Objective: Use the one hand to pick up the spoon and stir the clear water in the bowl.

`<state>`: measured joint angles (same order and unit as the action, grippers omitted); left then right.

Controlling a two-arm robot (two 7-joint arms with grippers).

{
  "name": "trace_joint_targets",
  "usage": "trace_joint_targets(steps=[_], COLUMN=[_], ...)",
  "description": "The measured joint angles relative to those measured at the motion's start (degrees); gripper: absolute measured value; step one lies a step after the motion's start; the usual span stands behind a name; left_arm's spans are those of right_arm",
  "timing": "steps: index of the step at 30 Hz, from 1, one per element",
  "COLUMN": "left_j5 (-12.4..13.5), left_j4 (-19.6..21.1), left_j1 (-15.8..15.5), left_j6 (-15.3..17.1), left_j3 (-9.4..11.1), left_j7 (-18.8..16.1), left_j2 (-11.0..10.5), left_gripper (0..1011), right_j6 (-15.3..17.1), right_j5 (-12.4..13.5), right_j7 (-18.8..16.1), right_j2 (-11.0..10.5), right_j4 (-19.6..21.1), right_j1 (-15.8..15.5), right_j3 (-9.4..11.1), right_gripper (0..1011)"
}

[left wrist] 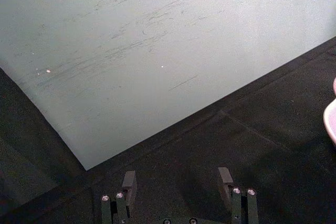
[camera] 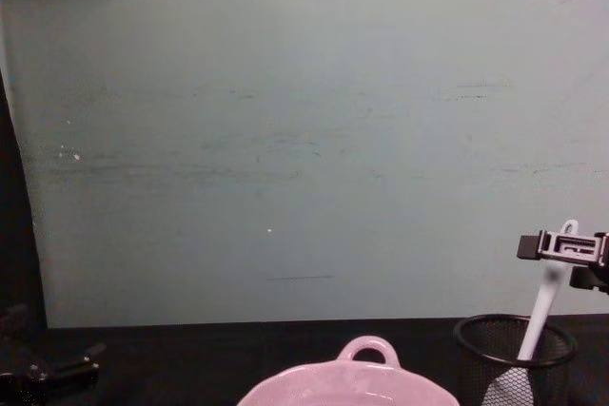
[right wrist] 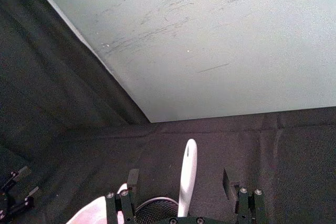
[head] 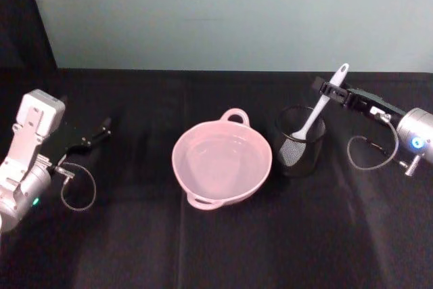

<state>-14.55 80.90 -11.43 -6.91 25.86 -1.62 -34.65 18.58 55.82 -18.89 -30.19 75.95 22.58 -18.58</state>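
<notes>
Under the right claw (head: 327,91) and all around it, a big black table (head: 135,248). Behind the claw, a tall pale green wall (head: 237,11).

To the left of that claw and lower down, a wide pink bowl (head: 196,167), near it but not touching. Clear water inside. Small loop handles on the far rim and the near rim.

Far off to the left of the right claw, well past the bowl, the left claw (head: 101,128), low by the table. Open, with its fingers well apart and nothing but black cloth between them.

Right below the right claw, a black mesh cup (head: 292,153), just beside the bowl.

Standing in the cup, a long white spoon (head: 314,116). Tilted, with the head down at the bottom of the cup and the handle tip poking up past the claw.

Right claw wide open, up near the top of the spoon handle, with one finger (right wrist: 132,178) on each side of it. A gap on both sides, so not pinching the spoon and not holding anything.

Behind the right claw, a silver wrist (head: 416,141) and a thin grey cable (head: 365,160) in a loop.
</notes>
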Motion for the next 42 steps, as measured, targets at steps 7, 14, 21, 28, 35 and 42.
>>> trace_joint_targets(steps=[7,14,21,28,35,42], left_j5=[0.0,0.0,0.0,0.0,0.0,0.0], left_j4=[0.0,0.0,0.0,0.0,0.0,0.0], left_j1=[0.0,0.0,0.0,0.0,0.0,0.0], left_j6=[0.0,0.0,0.0,0.0,0.0,0.0], left_j3=[0.0,0.0,0.0,0.0,0.0,0.0], left_j7=[0.0,0.0,0.0,0.0,0.0,0.0], left_j2=[0.0,0.0,0.0,0.0,0.0,0.0], left_gripper=[1011,1011,1011,1011,1011,1011], right_j6=[0.13,0.24,0.28,0.34,0.35,-0.85], right_j5=[0.01,0.03,0.05,0.06,0.09,-0.57], right_j7=[0.0,0.02,0.04,0.06,0.06,-0.02], right_j2=[-0.03,-0.07,-0.1,-0.1,-0.1,-0.94], right_j4=[0.22,0.35,0.4,0.44,0.49,1.41], right_j1=[-0.17,-0.27,-0.31,-0.34,-0.37,-0.41], right_j3=[0.17,0.26,0.31,0.35,0.37,-0.24], right_gripper=[927,723,504,274,117,118])
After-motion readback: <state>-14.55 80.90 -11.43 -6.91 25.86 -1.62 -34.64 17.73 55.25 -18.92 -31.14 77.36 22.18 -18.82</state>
